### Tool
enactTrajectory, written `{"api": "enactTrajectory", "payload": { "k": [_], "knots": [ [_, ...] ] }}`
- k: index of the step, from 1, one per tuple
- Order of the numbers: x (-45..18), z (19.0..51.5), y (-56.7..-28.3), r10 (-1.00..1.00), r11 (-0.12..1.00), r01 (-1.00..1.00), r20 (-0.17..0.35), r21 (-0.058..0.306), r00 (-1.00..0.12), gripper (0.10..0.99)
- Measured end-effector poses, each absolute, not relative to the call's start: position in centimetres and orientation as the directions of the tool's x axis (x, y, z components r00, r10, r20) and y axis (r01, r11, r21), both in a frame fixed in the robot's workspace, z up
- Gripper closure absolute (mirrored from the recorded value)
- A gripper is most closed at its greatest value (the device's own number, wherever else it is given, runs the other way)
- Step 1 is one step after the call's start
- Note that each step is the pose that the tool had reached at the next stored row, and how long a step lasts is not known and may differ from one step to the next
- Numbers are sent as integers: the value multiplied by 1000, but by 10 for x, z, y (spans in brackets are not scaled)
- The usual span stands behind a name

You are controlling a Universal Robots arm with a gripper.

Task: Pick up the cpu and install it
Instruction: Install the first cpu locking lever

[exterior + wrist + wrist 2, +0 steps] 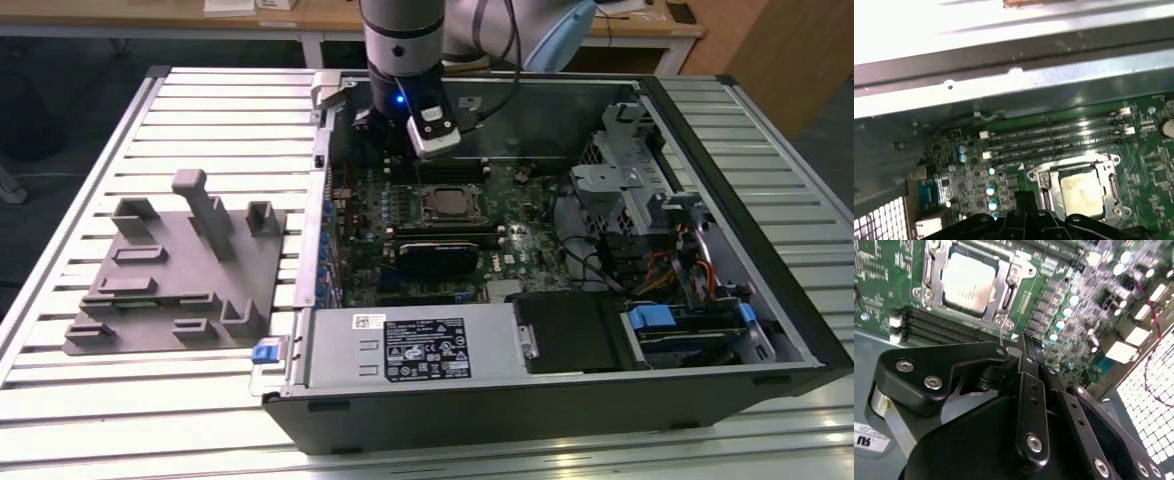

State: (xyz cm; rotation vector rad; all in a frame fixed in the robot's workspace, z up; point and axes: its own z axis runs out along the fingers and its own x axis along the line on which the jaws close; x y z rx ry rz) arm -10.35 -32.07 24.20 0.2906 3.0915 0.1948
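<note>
Hovering over the open computer case [747,300], the gripper [1026,347] has its jaws pressed together, gripping nothing. The cpu [968,282] sits in its motherboard socket [934,270] (metal frame around it), just beside the memory slots [1054,135].

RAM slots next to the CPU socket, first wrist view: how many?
4, lying side by side as parallel dark strips between the socket holding the cpu and the case wall. Their ends are clear of the tool's body, and no fifth slot shows.
</note>
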Motion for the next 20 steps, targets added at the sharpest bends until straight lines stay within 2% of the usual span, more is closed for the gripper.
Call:
{"api": "enactTrajectory", "payload": {
  "k": [3, 11, 16, 20],
  "knots": [
    [-105, 242, -321, 187, 972, 183, -14, 148, -982, 980],
    [-106, 242, -321, 178, 956, 173, 3, 238, -984, 980],
    [-106, 242, -321, 176, 950, 171, 7, 260, -984, 980],
    [-106, 244, -321, 176, 950, 171, 7, 261, -984, 980]
  ]
}}
